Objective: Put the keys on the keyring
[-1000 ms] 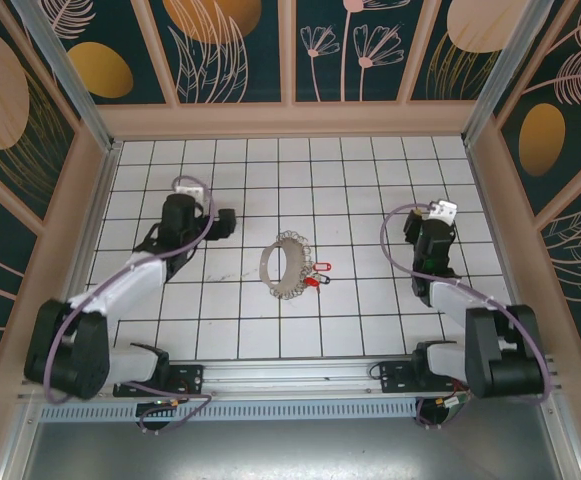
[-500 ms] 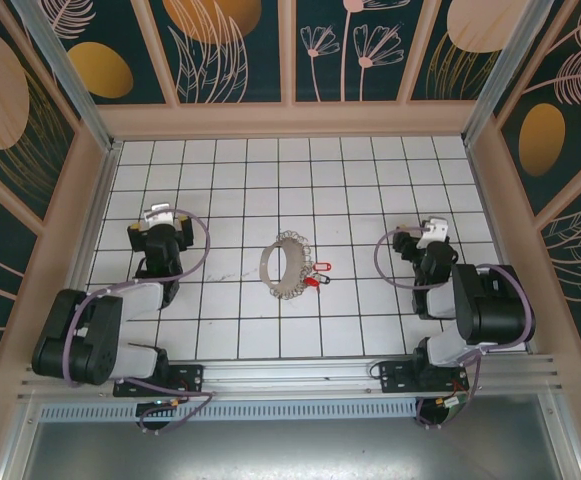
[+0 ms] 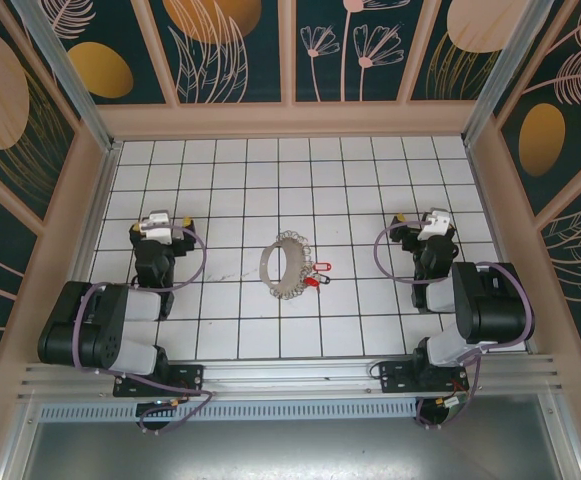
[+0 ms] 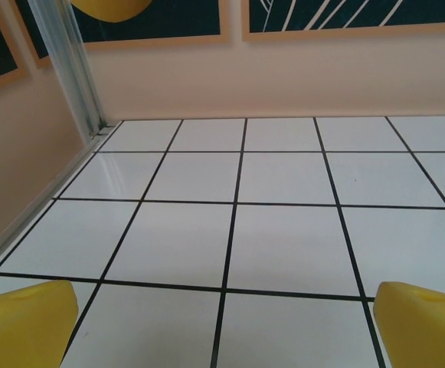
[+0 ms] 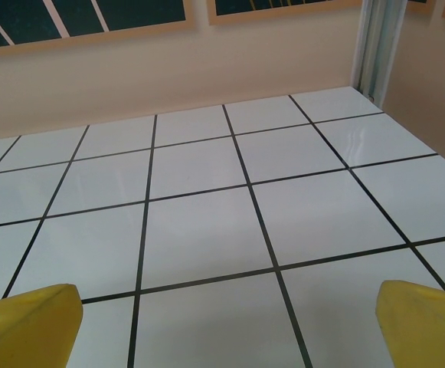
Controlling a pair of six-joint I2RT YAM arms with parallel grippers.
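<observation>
Evidently the left gripper (image 4: 226, 326) and right gripper (image 5: 226, 322) stand spread wide, their yellow fingertips (image 4: 23, 326) cropped. Whether the red keys (image 3: 316, 274) are threaded onto the keyring (image 3: 267, 266) is unclear.

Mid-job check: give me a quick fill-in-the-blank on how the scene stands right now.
The keys have ___ plastic heads.
In the top view they lie at the ___ side of the keyring.
Both arms' jaws stand ___, with nothing between them.
Missing words: red; right; open.
</observation>
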